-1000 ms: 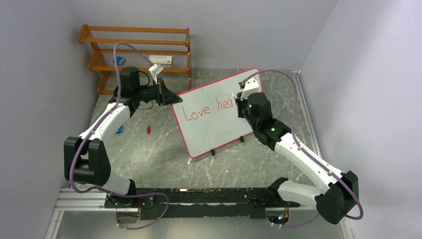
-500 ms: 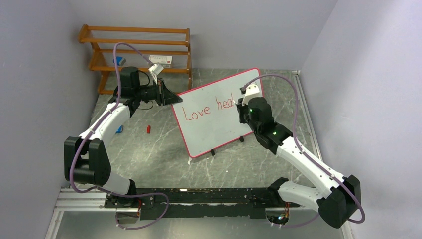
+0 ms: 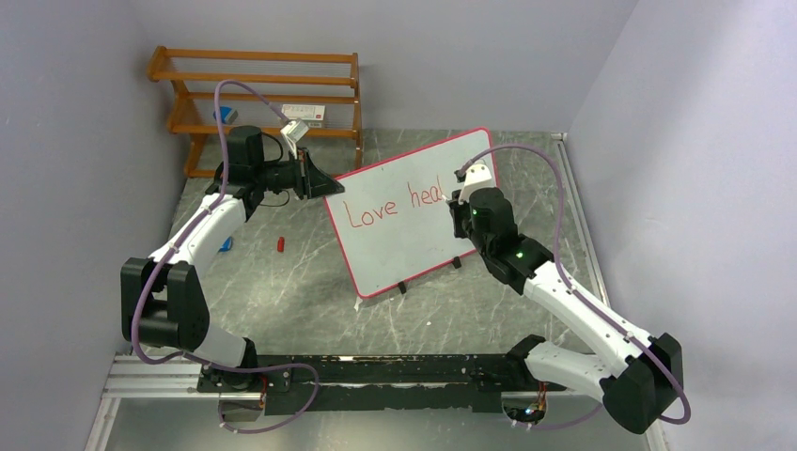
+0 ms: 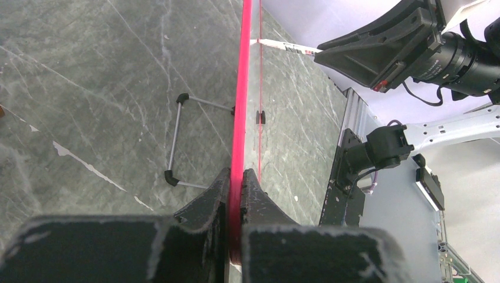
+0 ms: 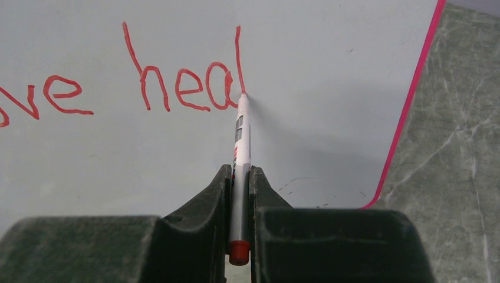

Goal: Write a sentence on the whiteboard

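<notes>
Whiteboard (image 3: pixel 414 254), seemingly light and stiff, clamped at its frame by left gripper (image 4: pixel 236 180); right gripper (image 5: pixel 239 177) pinches the slim marker (image 5: pixel 242 132).

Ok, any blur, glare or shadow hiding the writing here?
Right wrist: the sentence is sharp, the marker throws a soft shadow rightward on the whiteboard, no glare. Left wrist: the left gripper close and slightly soft, board edge-on. Top external: even light, words small but legible.
</notes>
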Controlling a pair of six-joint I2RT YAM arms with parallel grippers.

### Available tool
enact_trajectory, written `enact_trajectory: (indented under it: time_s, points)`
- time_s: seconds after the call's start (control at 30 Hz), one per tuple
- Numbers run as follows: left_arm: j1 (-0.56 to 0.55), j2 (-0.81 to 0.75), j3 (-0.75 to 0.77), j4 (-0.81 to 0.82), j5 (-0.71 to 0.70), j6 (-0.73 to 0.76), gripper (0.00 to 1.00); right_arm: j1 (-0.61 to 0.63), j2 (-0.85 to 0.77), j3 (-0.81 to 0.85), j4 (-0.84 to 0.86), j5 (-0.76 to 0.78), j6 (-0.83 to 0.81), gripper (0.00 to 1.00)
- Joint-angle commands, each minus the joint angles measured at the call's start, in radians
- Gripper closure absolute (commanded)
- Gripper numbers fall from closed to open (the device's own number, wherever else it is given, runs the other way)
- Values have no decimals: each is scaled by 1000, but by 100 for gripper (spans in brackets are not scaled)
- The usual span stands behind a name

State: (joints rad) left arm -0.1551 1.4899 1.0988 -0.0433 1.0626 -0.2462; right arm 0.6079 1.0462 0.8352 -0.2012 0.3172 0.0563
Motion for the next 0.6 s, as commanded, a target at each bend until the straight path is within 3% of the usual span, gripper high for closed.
enact_trajectory:
  time_s: [0.0, 0.57]
  points:
    - [-29, 46, -23, -99, -61, 70, 95, -8, -8, -22, -35, -14, 11, 100]
    - [-29, 48, -23, -100, -61, 70, 95, -7, -18, -28, -46, 1, 7, 100]
